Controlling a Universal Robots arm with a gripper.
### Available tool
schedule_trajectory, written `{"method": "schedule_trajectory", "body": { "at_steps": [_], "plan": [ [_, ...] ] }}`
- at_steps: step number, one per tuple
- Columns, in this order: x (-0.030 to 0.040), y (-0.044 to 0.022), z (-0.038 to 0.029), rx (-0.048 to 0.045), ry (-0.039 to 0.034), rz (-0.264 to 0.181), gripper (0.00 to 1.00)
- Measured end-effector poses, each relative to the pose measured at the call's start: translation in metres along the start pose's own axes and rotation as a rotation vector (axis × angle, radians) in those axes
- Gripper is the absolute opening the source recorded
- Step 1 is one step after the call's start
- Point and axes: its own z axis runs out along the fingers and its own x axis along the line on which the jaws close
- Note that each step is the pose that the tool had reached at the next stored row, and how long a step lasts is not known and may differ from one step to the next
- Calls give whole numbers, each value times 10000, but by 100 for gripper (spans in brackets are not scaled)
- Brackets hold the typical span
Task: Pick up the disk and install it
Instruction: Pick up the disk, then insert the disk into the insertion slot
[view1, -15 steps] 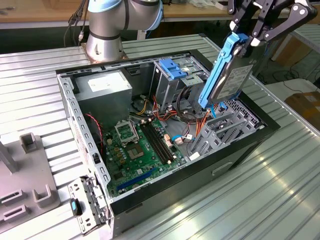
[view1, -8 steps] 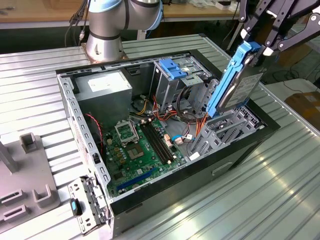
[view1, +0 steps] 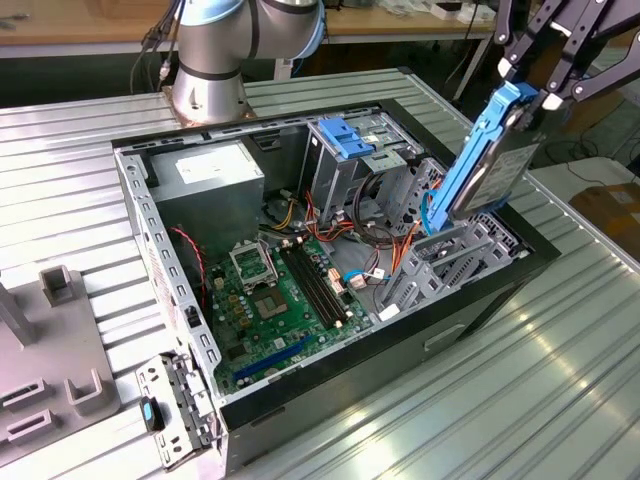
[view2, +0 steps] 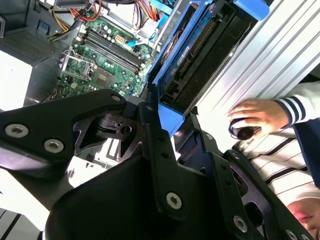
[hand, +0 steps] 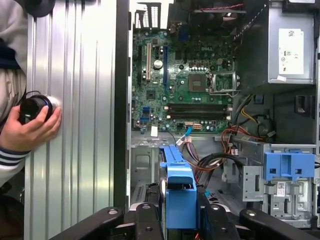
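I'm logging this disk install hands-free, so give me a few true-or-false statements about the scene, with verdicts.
1. The gripper holds the disk in the air over the open computer case. True.
2. The disk lies flat on the motherboard. False: it is tilted close to upright, above the drive bay at the exterior view's right.
3. The case's side is closed. False: it is open, and the motherboard and cables show.
4. A person's hand grips a black round object on the ribbed table beside the case. True.
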Motion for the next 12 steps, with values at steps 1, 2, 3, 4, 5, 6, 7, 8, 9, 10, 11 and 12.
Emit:
{"method": "schedule_trajectory", "body": {
  "at_steps": [1,2,3,4,5,6,7,8,9,10,11,12],
  "plan": [
    [4,-11,10,0,0,1,36],
    [6,-16,17,0,0,1,36],
    [8,-21,24,0,1,0,36],
    [9,-23,32,0,2,2,36],
    [9,-23,33,0,2,2,36],
    [9,-23,34,-1,2,1,36],
    [9,-24,34,0,2,1,36],
    [9,-24,35,0,1,1,36],
    [9,-24,38,0,0,1,36],
    [9,-25,43,0,-2,1,36],
    [9,-33,55,0,-1,-1,36],
    [9,-39,65,0,-2,0,36]
  ]
}}
